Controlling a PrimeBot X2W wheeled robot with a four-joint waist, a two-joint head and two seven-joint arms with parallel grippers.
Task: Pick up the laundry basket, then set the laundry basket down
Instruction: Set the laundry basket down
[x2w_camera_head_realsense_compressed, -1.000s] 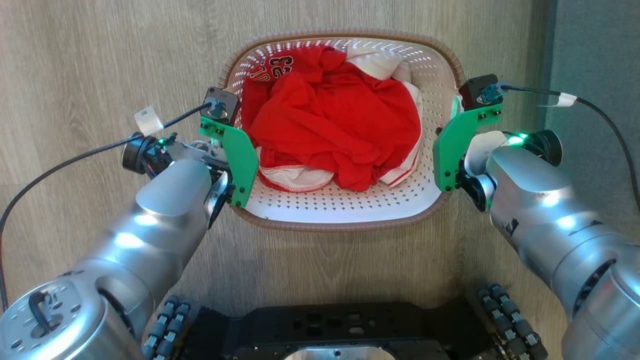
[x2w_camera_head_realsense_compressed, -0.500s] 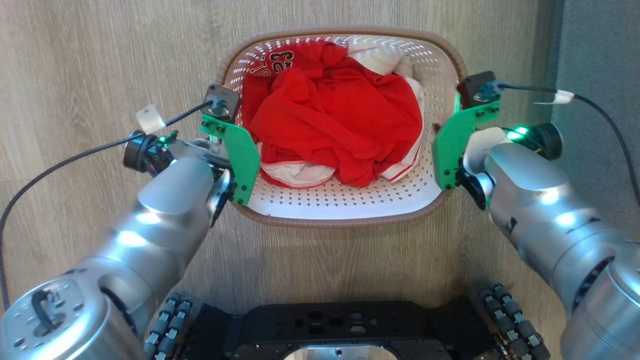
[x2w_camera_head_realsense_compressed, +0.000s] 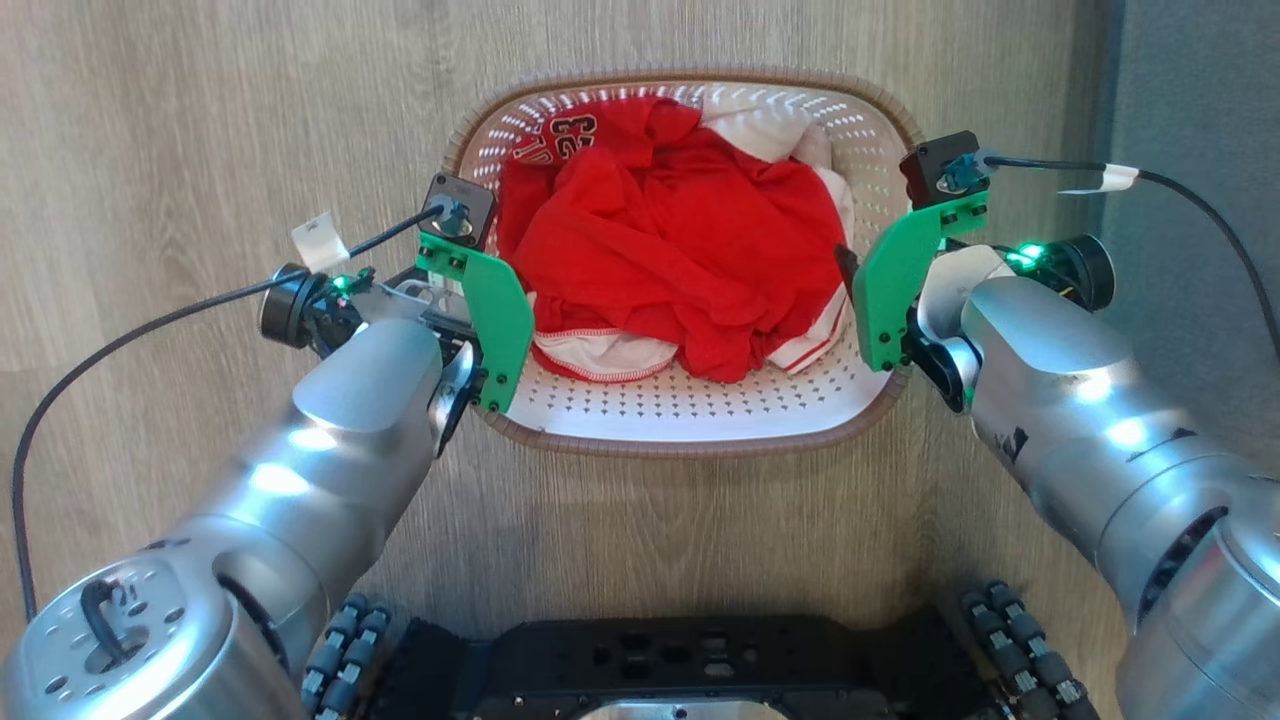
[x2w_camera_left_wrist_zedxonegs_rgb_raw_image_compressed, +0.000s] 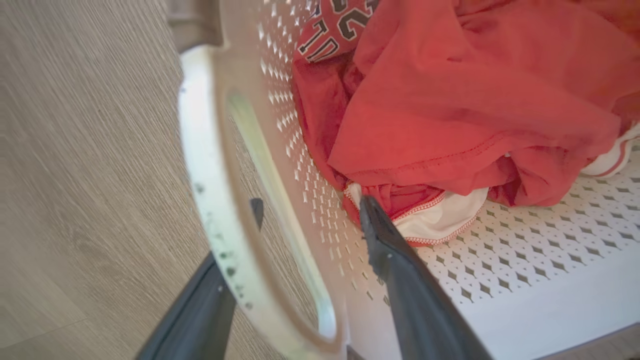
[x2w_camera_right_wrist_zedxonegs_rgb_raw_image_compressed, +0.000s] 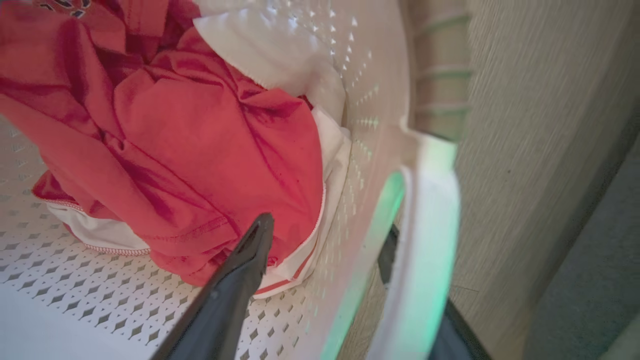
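Note:
The laundry basket (x2w_camera_head_realsense_compressed: 700, 446), white and perforated with a brown woven rim, stands on the wood floor and holds red and white clothes (x2w_camera_head_realsense_compressed: 670, 250). My left gripper (x2w_camera_left_wrist_zedxonegs_rgb_raw_image_compressed: 311, 207) is open astride the basket's left side. One finger (x2w_camera_left_wrist_zedxonegs_rgb_raw_image_compressed: 395, 260) is inside against the wall; the other finger (x2w_camera_left_wrist_zedxonegs_rgb_raw_image_compressed: 256, 212) shows through the white handle (x2w_camera_left_wrist_zedxonegs_rgb_raw_image_compressed: 210, 175) from below. My right gripper (x2w_camera_right_wrist_zedxonegs_rgb_raw_image_compressed: 325, 232) is open astride the right handle (x2w_camera_right_wrist_zedxonegs_rgb_raw_image_compressed: 430, 225), with its inner finger (x2w_camera_right_wrist_zedxonegs_rgb_raw_image_compressed: 240, 270) over the clothes, clear of the wall. In the head view the green wrist mounts (x2w_camera_head_realsense_compressed: 500, 310) hide most of the fingers.
My black wheeled base (x2w_camera_head_realsense_compressed: 680, 660) sits just in front of the basket. A grey-blue surface (x2w_camera_head_realsense_compressed: 1200, 100) runs along the right side, close to my right arm. Black cables (x2w_camera_head_realsense_compressed: 150, 320) trail from both wrists. Bare wood floor (x2w_camera_head_realsense_compressed: 200, 120) lies to the left and beyond.
Both wrists have shifted a little inward over the basket's sides. The whole head picture has shifted slightly, so the camera moved. The basket looks slightly smaller.

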